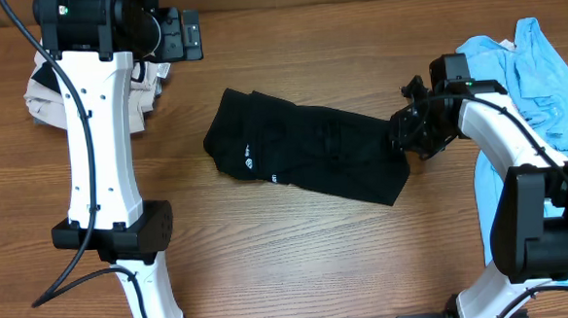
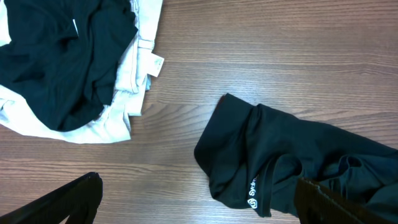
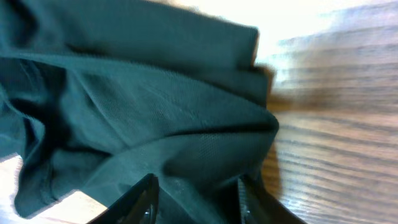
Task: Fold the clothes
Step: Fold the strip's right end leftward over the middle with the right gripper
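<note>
right gripper [image 1: 401,133] straddles the right edge of the black top [image 1: 303,148], clamp unconfirmed, presumably to draw a fold; left gripper [image 1: 188,34] spread, idle, upper left.

Not much is being offered for reading here. A small round white logo [image 2: 253,202] is being shown on the black top [image 2: 298,162], close to its near edge. White lettering [image 2: 252,186] is being run right beside it. Only something like "Sy" is being made out; the rest is too small. From overhead the same logo [image 1: 249,162] is being seen as a white speck at the top's left end, with another tiny white mark [image 1: 273,178] just beside it, unreadable. Up and left of the black top, a white tag [image 2: 157,63] is being shown on the beige piece [image 2: 134,74], but no print is being made out on it.
</note>
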`<state>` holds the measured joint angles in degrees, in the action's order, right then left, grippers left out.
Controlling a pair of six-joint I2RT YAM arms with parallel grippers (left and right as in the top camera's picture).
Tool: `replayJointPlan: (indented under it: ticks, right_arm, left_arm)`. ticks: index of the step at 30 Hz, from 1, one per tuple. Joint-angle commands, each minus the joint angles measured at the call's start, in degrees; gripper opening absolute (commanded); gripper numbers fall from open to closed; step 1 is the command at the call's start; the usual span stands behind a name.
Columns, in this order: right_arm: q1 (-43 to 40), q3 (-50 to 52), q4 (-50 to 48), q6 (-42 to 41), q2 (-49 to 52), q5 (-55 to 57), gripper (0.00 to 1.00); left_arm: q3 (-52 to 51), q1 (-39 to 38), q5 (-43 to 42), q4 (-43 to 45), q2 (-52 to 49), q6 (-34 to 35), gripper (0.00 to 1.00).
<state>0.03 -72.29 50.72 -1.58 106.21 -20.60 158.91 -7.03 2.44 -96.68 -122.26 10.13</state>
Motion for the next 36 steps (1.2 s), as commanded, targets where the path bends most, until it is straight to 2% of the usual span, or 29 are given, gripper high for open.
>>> replayJointPlan:
  ticks: [1,4,7,11,18,25,26,29,31,36]
  right_arm:
    - [0.13,0.68,-0.68,0.33,-1.42,-0.5,0.31]
    - [0.13,0.66,-0.96,0.09,-1.42,-0.76,0.11]
    - [0.15,0.31,-0.87,0.24,-1.62,-3.58,0.04]
    - [2.14,-0.22,-0.44,2.05,-4.42,-10.69,0.04]
    - [12.35,-0.22,-0.15,-0.59,-7.58,-11.67,0.04]
    - [26.25,-0.15,-4.83,-7.3,-7.08,-2.32,0.04]
    - [27.65,-0.15,-5.29,-7.98,-7.08,-1.09,0.07]
    - [31.1,-0.15,-5.86,-8.96,-7.08,1.77,0.52]
    - [31.82,-0.15,-5.64,-9.01,-7.1,2.89,0.68]
    - [29.03,-2.54,-2.4,-9.09,-7.21,3.32,0.71]
  left_arm:
    - [-0.2,0.0,0.98,-0.11,0.76,-1.14,1.0]
    - [-0.2,0.0,0.96,-0.11,0.76,-1.14,1.0]
    - [-0.2,0.0,0.98,-0.11,0.76,-1.14,1.0]
    - [-0.2,0.0,0.98,-0.11,0.76,-1.14,1.0]
    - [-0.2,0.0,0.98,-0.11,0.76,-1.14,1.0]
    - [-0.2,0.0,0.98,-0.11,0.76,-1.14,1.0]
    - [-0.2,0.0,0.98,-0.11,0.76,-1.14,1.0]
    - [-0.2,0.0,0.98,-0.11,0.76,-1.16,1.0]
    - [-0.2,0.0,0.98,-0.11,0.76,-1.16,1.0]
    - [-0.2,0.0,0.98,-0.11,0.76,-1.38,1.0]
